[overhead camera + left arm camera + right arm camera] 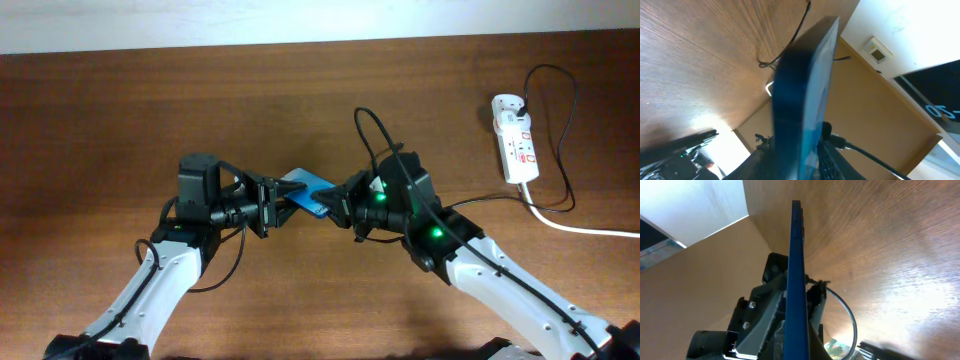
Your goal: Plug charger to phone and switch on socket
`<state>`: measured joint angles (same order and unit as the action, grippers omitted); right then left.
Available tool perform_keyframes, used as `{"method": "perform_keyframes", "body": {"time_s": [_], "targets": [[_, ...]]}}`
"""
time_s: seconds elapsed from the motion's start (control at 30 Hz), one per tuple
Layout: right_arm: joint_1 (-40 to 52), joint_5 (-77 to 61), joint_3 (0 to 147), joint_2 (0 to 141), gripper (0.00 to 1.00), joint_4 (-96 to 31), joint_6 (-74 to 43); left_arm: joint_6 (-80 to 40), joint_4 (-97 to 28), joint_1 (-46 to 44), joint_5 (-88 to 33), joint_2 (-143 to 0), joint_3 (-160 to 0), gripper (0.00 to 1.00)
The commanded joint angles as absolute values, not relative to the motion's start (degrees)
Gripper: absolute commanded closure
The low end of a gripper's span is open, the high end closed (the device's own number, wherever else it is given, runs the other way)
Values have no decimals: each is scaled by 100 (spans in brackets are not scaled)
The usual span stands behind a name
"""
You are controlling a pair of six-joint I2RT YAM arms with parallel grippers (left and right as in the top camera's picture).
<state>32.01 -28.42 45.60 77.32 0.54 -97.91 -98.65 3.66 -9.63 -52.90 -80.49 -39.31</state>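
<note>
My two arms meet above the middle of the table [120, 110], with the phone [307, 190] held tilted between them. The left gripper [272, 205] has its jaws closed on the phone, one on each face, as the right wrist view shows. The right gripper [335, 205] sits at the phone's other end; I cannot tell how its jaws stand. The socket [514, 140] lies at the far right, with the charger [576, 103] looping beside it.
</note>
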Motion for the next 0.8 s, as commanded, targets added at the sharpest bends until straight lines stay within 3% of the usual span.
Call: {"method": "perform_keyframes", "body": {"time_s": [0.0, 0.13, 0.27, 0.37, 0.5, 0.53, 0.67, 0.77], "targets": [[3514, -2591, 4672, 7725, 95, 158, -10123, -9983, 471, -976, -5229, -8077, -3957, 70], [3610, -2477, 4672, 7725, 95, 161, -10147, -9983, 473, -976, -5231, -8077, -3957, 90], [3610, -2482, 4672, 7725, 79, 152, -10130, -9981, 469, -976, -5203, -8077, -3957, 97], [3610, -2473, 4672, 7725, 55, 84, -9288, -9894, 399, -974, -5028, -8077, -3957, 95], [3592, -1048, 4672, 7725, 8, 30, -6381, -8897, 97, -969, -4552, -8077, -3957, 99], [3588, -598, 4672, 7725, 0, -60, -5859, -8827, -117, -969, -4534, -8077, -3957, 100], [3194, 91, 4674, 7725, 1, -226, -4921, -8106, -467, -969, -4521, -8077, -3957, 100], [2456, 93, 4995, 7725, 2, -1109, -4821, -7843, -274, -969, -4565, -8079, -3957, 100]]}}
